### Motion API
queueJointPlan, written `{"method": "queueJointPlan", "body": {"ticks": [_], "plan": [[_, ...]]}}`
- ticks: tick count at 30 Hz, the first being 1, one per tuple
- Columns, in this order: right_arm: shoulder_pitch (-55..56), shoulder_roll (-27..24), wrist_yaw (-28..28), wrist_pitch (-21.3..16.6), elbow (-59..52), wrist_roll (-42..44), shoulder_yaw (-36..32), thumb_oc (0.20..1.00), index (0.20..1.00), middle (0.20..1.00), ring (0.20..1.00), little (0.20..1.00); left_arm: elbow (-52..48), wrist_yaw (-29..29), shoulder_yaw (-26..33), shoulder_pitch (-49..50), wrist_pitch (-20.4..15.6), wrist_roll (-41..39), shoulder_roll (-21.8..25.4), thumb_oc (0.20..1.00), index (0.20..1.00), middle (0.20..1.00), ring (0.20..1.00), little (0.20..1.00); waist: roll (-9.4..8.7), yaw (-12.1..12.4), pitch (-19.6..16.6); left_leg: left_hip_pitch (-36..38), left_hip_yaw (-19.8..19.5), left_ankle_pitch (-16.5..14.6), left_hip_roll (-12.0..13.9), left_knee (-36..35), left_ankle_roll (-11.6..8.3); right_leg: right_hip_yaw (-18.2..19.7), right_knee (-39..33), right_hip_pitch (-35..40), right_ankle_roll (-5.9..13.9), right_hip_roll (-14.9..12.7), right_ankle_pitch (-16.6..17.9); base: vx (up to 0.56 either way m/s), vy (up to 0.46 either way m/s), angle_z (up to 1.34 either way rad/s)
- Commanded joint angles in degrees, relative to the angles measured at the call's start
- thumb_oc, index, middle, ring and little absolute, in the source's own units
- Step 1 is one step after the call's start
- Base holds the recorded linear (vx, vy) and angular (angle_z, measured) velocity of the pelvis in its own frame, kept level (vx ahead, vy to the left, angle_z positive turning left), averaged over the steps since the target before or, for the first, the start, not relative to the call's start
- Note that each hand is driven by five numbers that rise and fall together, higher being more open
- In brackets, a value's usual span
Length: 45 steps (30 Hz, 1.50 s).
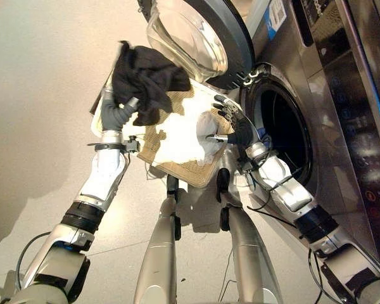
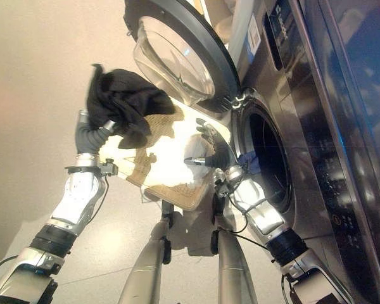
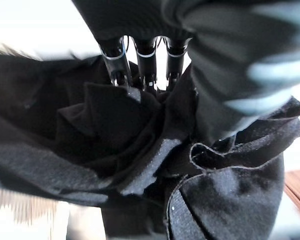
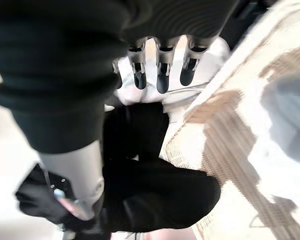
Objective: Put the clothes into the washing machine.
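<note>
Black garment (image 1: 145,79): bunched, lifted clear above woven basket (image 1: 177,161); held high, presumably for carrying across to the drum opening without snagging the basket rim. Seen close in the left wrist view as dark folds with a stitched hem.

Left hand (image 1: 117,114): fingers (image 3: 146,60) curled into the black cloth, gripping it from below; arm raised at the basket's left side.

Right hand (image 1: 233,126): at the basket's right edge, nearest the machine; fingers (image 4: 162,75) straight and spread, gripping nothing, apparently hovering by the basket rim; contact not clear.

Woven basket: tan wicker, tilted, standing between the two arms directly before the machine; placed close, likely for a short transfer.

White clothes (image 1: 206,136): lying inside the basket, not yet moved.

Washing machine (image 1: 342,95): steel-fronted, on the right; drum opening (image 1: 285,130) dark and uncovered.

Door (image 1: 199,35): round, glass-bowled, swung fully open above the basket, leaving the path clear.

Status, judged: black garment in hand, a blue item visible just inside the drum; loading barely begun.
</note>
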Motion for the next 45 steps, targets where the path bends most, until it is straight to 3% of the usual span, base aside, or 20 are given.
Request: {"method": "queueJointPlan", "body": {"ticks": [1,8,9,12,17,19,20,23,26,33,34,35,36,45], "plan": [[-0.5,-2.0,-2.1,-1.0,-7.5,-8.5,-0.7,1.000,1.000,1.000,1.000,1.000,-6.9,-10.8,0.6,-1.1,0.7,-7.9,-0.4,0.200,0.200,0.200,0.200,0.200,3.78,-1.2,-0.7,0.8,3.7,-3.1,-5.1,0.5,2.47,-2.1,-3.1,5.6,2.59,1.3,-4.1,-0.02,0.008,0.03],[-4.1,-4.8,-2.6,0.2,-8.9,-14.8,0.7,1.000,1.000,1.000,1.000,1.000,-12.5,-19.2,-1.7,-1.1,5.4,-13.0,1.3,0.200,0.200,0.200,0.200,0.200,4.39,-1.0,-0.7,1.7,4.3,-2.2,-5.0,-1.3,2.78,-2.3,-4.5,6.4,2.95,1.2,-3.0,-0.01,0.002,0.00],[-5.3,-6.1,-1.4,1.3,-9.0,-15.5,1.9,1.000,1.000,1.000,1.000,1.000,-14.9,-22.8,-2.7,-1.6,8.1,-14.8,2.2,0.200,0.200,0.200,0.200,0.200,4.50,-1.0,-0.7,2.0,4.4,-2.1,-5.1,-1.7,2.90,-2.4,-4.9,6.7,3.15,1.0,-2.7,0.00,0.000,0.00],[-6.9,-7.8,-0.5,2.4,-9.0,-14.0,4.3,1.000,1.000,1.000,1.000,1.000,-17.3,-26.0,-4.7,-3.0,11.2,-16.9,3.3,0.200,0.200,0.200,0.200,0.200,4.48,-1.1,-0.7,2.5,4.7,-1.9,-5.1,-2.3,3.15,-2.4,-5.6,7.0,3.45,0.8,-2.1,0.00,0.000,0.00],[-8.1,-9.2,4.2,3.6,-9.2,-8.0,7.2,1.000,1.000,1.000,1.000,1.000,-18.9,-27.3,-7.1,-4.4,13.4,-19.3,4.3,0.200,0.200,0.200,0.200,0.200,4.25,-1.3,-0.7,2.7,4.9,-1.8,-5.1,-2.8,3.37,-2.3,-6.6,7.0,3.80,0.8,-1.2,0.00,0.000,0.00],[-8.7,-9.6,12.0,6.1,-9.7,-1.2,9.8,1.000,1.000,1.000,1.000,1.000,-19.3,-27.6,-8.0,-5.0,14.0,-21.1,4.9,0.200,0.200,0.200,0.200,0.200,4.01,-1.3,-0.7,2.7,5.1,-1.6,-5.1,-3.0,3.42,-2.3,-7.1,7.1,4.00,0.7,-0.8,0.00,-0.001,-0.05],[-8.7,-9.7,12.3,6.3,-9.7,-0.7,9.9,1.000,1.000,1.000,1.000,1.000,-19.3,-27.6,-8.0,-5.0,14.1,-21.2,4.9,0.200,0.200,0.200,0.200,0.200,4.01,-1.3,-0.7,2.7,5.1,-1.6,-5.1,-3.0,3.43,-2.2,-7.1,7.1,4.01,0.7,-0.8,0.00,-0.009,-0.06],[-8.5,-9.8,24.1,14.5,-10.2,14.9,14.2,1.000,1.000,1.000,1.000,1.000,-19.6,-28.0,-9.7,-5.0,13.8,-22.2,5.6,0.200,0.200,0.200,0.200,0.200,3.75,-1.0,-0.7,3.6,5.1,-1.1,-4.9,-4.4,3.50,-2.5,-8.0,7.8,4.06,0.7,-0.5,0.00,-0.016,-0.02],[-7.9,-9.2,30.0,18.8,-9.4,25.0,16.8,1.000,1.000,1.000,1.000,1.000,-19.6,-28.4,-11.6,-6.0,13.2,-24.1,6.5,0.200,0.200,0.200,0.200,0.200,3.71,-0.7,-0.7,3.3,5.1,-0.5,-4.7,-4.9,3.53,-2.7,-8.3,7.6,3.96,0.9,-0.1,0.00,-0.035,-0.02],[-3.5,-6.3,42.6,24.1,-7.9,40.8,19.3,1.000,1.000,1.000,1.000,1.000,-18.2,-23.6,-15.6,-7.2,10.7,-24.1,6.7,0.200,0.200,0.200,0.200,0.200,3.83,-0.4,-0.7,3.5,4.9,0.1,-4.5,-5.9,3.34,-3.6,-8.5,7.8,3.82,0.8,-0.1,0.00,-0.004,0.00],[-1.8,-5.5,46.2,25.4,-8.2,44.7,19.2,0.511,0.511,0.511,0.511,0.511,-17.4,-21.0,-16.0,-7.2,9.6,-24.1,6.7,0.200,0.200,0.200,0.200,0.200,3.82,-0.4,-0.7,3.4,5.1,0.3,-4.4,-6.1,3.26,-4.1,-8.7,7.7,3.85,0.7,0.0,0.00,0.000,0.00],[-1.7,-5.5,46.4,25.5,-8.2,45.1,19.2,0.470,0.470,0.470,0.470,0.470,-17.3,-20.8,-16.0,-7.2,9.6,-24.0,6.7,0.200,0.200,0.200,0.200,0.200,3.82,-0.4,-0.7,3.4,5.1,0.3,-4.4,-6.1,3.26,-4.1,-8.7,7.7,3.85,0.7,0.0,0.00,0.000,0.00],[-0.4,-4.8,48.7,26.2,-8.1,48.2,18.7,0.200,0.200,0.200,0.200,0.200,-16.5,-18.7,-16.0,-6.9,9.0,-22.6,6.5,0.200,0.200,0.200,0.200,0.200,3.72,-0.4,-0.7,3.3,5.3,0.4,-4.3,-6.2,3.16,-4.6,-8.9,7.7,3.90,0.7,0.1,0.00,-0.018,-0.04],[5.5,-1.2,52.4,27.7,-8.5,59.5,14.6,0.200,0.200,0.200,0.200,0.200,-12.2,-13.7,-14.4,-3.7,7.4,-15.9,5.9,0.200,0.200,0.200,0.200,0.200,3.35,-0.6,-0.7,0.7,5.2,0.8,-4.3,-5.7,2.98,-5.1,-9.8,5.9,4.26,0.6,1.2,0.00,-0.043,-0.09]]}}
